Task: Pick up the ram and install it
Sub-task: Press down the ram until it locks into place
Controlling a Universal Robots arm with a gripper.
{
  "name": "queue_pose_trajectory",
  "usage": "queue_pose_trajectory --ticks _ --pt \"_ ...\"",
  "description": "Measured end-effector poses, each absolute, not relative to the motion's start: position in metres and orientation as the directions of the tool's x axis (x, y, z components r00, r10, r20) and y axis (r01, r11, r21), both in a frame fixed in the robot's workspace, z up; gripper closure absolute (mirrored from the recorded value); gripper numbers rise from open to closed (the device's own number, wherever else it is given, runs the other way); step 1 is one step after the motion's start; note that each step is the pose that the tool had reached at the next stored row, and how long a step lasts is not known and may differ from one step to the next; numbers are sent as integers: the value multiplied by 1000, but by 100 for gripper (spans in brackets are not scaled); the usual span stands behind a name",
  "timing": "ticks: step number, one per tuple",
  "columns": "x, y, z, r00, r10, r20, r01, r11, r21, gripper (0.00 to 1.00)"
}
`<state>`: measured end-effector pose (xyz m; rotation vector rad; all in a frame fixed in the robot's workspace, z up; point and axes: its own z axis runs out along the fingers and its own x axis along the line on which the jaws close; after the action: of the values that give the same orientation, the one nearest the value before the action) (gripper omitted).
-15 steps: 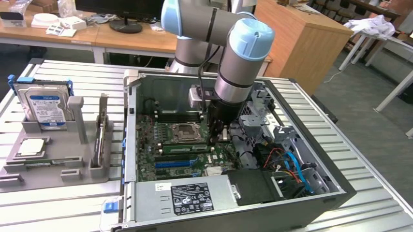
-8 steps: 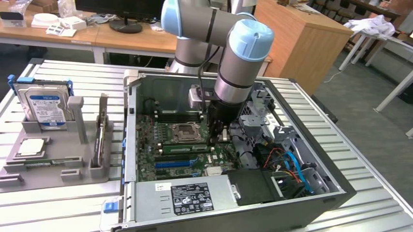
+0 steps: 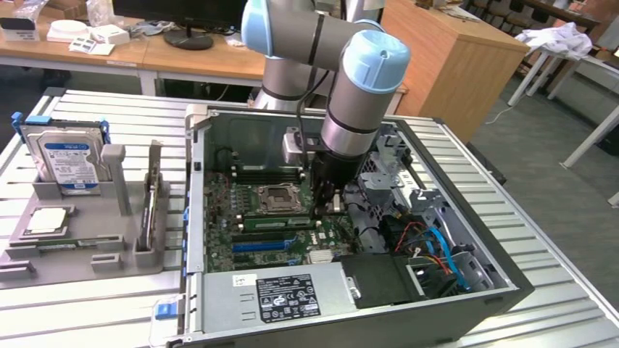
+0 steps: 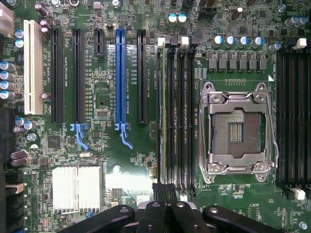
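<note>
A robot arm reached down into an open computer case (image 3: 425, 290). Its gripper (image 3: 327, 197) was closed, directly above the ram (image 3: 275, 223), which lay in a motherboard slot at 6 o'clock from the CPU socket (image 3: 275, 196), long axis running 9 to 3 across the exterior view.

Wooden desks (image 3: 126, 54) along back, tall wooden cabinet (image 3: 454, 65) beside, grey floor (image 3: 561, 196) (white table legs (image 3: 590, 138) nearby).

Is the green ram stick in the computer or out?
In: the ram stands in a slot beside the socket, near the gripper. Fully clicked down? Cannot tell.
</note>
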<state>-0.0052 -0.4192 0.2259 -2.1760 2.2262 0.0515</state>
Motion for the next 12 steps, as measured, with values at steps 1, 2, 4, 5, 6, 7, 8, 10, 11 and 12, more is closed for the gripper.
queue_pose_trajectory --ticks 1,2,4,5,6,7,8,10,11,12 --pt "-5 -419 226 -23 -999 -43 -1000 23 4 89" --pt "-5 -419 226 -23 -999 -43 -1000 23 4 89" --pt "-5 -419 226 -23 -999 -43 -1000 23 4 89" --pt "-5 -419 225 -23 -999 -44 -1000 23 4 89" --pt "-5 -419 225 -23 -999 -44 -1000 23 4 89" --pt "-5 -419 225 -23 -999 -44 -1000 23 4 89" --pt "-5 -419 225 -23 -999 -43 -1000 23 4 89" --pt "-5 -419 225 -23 -999 -43 -1000 23 4 89" --pt "-5 -419 225 -23 -999 -43 -1000 23 4 89" --pt "-5 -419 225 -23 -999 -43 -1000 23 4 89"
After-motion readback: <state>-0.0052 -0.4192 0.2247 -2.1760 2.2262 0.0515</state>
